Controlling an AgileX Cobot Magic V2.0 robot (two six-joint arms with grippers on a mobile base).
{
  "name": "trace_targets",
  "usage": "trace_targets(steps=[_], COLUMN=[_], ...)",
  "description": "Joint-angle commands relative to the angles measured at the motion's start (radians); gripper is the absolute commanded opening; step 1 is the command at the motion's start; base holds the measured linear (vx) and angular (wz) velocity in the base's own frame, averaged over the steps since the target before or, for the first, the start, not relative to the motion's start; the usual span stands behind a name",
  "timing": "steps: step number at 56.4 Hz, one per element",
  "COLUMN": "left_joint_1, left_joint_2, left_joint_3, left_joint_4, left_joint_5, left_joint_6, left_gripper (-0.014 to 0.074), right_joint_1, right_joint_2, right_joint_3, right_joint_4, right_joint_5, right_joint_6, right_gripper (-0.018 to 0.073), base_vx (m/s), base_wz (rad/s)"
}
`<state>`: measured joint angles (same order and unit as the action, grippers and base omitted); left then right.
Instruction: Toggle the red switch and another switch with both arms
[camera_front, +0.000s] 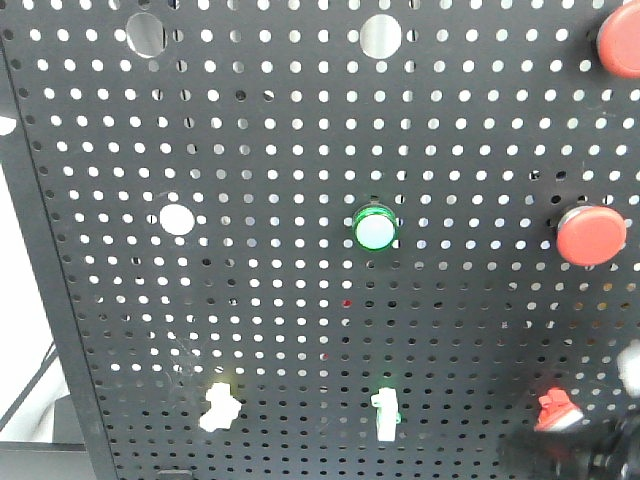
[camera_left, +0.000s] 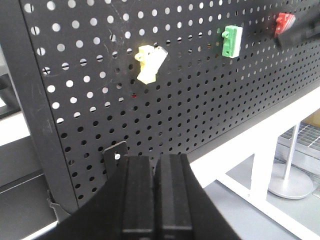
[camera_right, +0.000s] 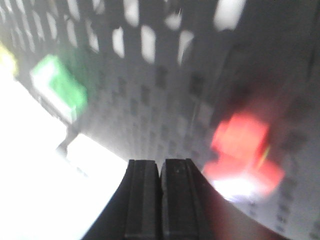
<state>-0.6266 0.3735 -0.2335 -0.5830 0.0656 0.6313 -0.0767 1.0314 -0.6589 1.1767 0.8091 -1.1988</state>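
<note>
Pegboard showed in every view, a black perforated panel carrying all the controls. The left end effector sat low in front of it, fingers pressed together and gripping nothing. The pale yellow switch lay well above its tip and slightly left, its lever running diagonally. The right end effector, likewise pressed together and empty, was far closer to its target. The red switch stood just beside it, up and to the right, too blurred to read its axis. The right arm looked nearer to contact; the left needed a longer upward reach.
</note>
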Motion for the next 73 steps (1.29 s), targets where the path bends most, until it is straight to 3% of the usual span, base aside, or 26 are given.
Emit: trace_targets(steps=[1,15,34,50,73], left_joint_1=[-0.002,-0.002,-0.002,-0.002,-0.002], left_joint_2=[0.006,0.006,0.006,0.006,0.006], left_joint_3=[-0.028,-0.028,-0.028,-0.028,-0.028], left_joint_4=[-0.003,-0.003,-0.007,-0.007,-0.007], left_joint_5=[-0.074,-0.075,-0.051,-0.051,-0.053], left_joint_6=[-0.002,-0.002,-0.043,-0.065,-0.066], left_gripper=[0.0003,0.0003,0.0003,0.0003,0.0003], right_joint_1=[-0.005,-0.005,-0.005,-0.005,-0.005], right_joint_2=[-0.003,-0.081,-0.561,-0.921,-0.992], right_joint_3=[-0.029,-0.004,0.227,0.318,0.335], right_joint_4=[-0.046,-0.123,-0.139,-0.168,-0.157], right_joint_5=[-0.044,-0.002,-0.186,-0.338,-0.331], right_joint_6=[0.039,0.071,0.091,0.084,0.087], right_gripper=[-0.0006,-0.0006,-0.0006,-0.0006,-0.0006], base_vx=[0.00,0.00,0.00,0.00,0.00], base_wz=[0.00,0.00,0.00,0.00,0.00])
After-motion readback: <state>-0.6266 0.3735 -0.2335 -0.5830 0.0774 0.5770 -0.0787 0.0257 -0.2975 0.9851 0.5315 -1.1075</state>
